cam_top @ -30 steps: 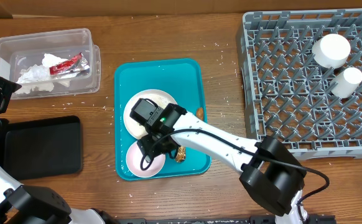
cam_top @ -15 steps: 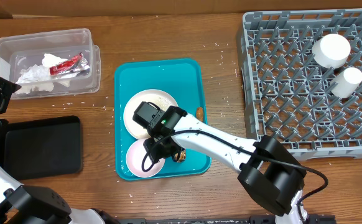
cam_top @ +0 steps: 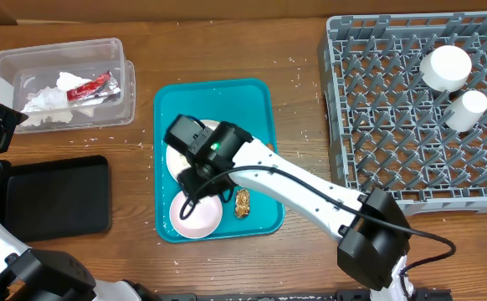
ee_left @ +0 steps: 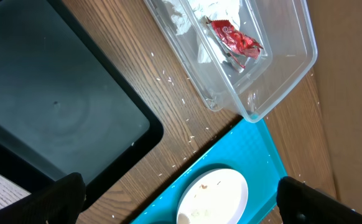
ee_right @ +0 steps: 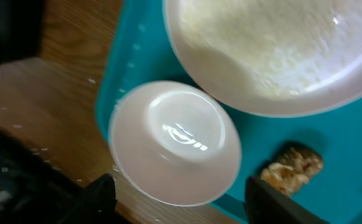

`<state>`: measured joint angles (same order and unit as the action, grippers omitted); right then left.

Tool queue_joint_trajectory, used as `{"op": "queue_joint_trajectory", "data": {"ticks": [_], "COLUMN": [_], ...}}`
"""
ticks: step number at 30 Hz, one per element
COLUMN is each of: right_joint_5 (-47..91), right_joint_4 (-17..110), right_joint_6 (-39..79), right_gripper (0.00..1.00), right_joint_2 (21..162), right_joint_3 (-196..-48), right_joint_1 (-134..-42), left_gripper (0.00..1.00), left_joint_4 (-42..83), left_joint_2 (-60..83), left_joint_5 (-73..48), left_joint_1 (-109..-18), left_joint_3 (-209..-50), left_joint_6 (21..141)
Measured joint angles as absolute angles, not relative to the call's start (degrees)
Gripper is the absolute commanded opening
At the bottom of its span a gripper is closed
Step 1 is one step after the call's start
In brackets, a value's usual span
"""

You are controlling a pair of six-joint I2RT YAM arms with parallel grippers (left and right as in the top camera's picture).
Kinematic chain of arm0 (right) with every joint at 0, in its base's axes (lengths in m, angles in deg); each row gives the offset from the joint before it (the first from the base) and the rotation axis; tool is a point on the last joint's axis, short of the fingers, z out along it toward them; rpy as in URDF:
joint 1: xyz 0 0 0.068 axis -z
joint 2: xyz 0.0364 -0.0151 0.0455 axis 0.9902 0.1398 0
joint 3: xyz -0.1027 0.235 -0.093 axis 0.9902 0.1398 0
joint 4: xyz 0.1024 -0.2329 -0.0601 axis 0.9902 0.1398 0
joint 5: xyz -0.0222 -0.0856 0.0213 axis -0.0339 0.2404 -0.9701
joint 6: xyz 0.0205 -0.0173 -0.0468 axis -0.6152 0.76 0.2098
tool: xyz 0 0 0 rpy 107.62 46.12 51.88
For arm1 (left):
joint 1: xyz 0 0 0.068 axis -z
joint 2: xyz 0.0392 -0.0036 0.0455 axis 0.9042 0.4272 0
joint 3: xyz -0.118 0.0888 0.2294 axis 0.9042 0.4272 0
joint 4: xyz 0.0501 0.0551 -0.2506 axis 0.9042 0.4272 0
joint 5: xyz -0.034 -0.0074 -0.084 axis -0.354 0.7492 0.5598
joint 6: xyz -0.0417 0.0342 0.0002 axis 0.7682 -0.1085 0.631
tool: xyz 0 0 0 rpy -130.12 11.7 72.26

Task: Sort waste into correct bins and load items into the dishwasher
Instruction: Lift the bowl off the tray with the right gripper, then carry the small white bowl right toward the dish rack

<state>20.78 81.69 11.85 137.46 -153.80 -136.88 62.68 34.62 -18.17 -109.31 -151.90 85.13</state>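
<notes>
R gripper (ee_right: 180, 198) has shifted up-tray since earlier, uncovering bowl (cam_top: 195, 216) on teal tray (cam_top: 256, 96). Only wrist cam shows it spread wide, empty. L gripper (ee_left: 181, 198) prob. open, empty, near black tray (ee_left: 44, 106).

A large teal rectangular plastic tray (cam_top: 256, 100) with rounded corners and a low raised rim lies flat near the middle of a brown wooden table (cam_top: 227, 50), its long sides running from the near edge toward the far edge. The left wrist view shows one corner of this tray (ee_left: 255, 155) on the wood grain (ee_left: 187, 106), and the right wrist view shows its smooth floor (ee_right: 349, 134) and an edge beside the wood (ee_right: 63, 93). A pale tan flat board (cam_top: 143, 7) stands along the far edge of the table, also seen in the left wrist view (ee_left: 355, 74).
</notes>
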Motion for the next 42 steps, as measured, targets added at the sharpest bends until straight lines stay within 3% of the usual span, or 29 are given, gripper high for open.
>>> {"op": "queue_joint_trajectory", "data": {"ticks": [15, 27, 42], "right_joint_5": [21.1, 23.1, 26.2], "right_joint_4": [79.1, 78.8, 79.1], "right_joint_6": [18.1, 20.0, 21.2], "right_gripper": [0.68, 0.67, 0.38], "right_joint_2": [143.7, 148.0, 150.7], "right_joint_3": [-154.4, -154.2, -154.2], "right_joint_1": [-147.7, -148.2, -151.0], "left_gripper": [1.0, 1.0, 1.0], "left_joint_4": [62.9, 63.0, 63.8], "left_joint_2": [34.6, 34.6, 34.6], "left_joint_5": [-18.2, -18.4, -20.0], "left_joint_1": [-109.3, -109.3, -109.3], "left_joint_3": [-151.9, -151.9, -151.9], "left_joint_6": [85.1, 85.1, 85.1]}}
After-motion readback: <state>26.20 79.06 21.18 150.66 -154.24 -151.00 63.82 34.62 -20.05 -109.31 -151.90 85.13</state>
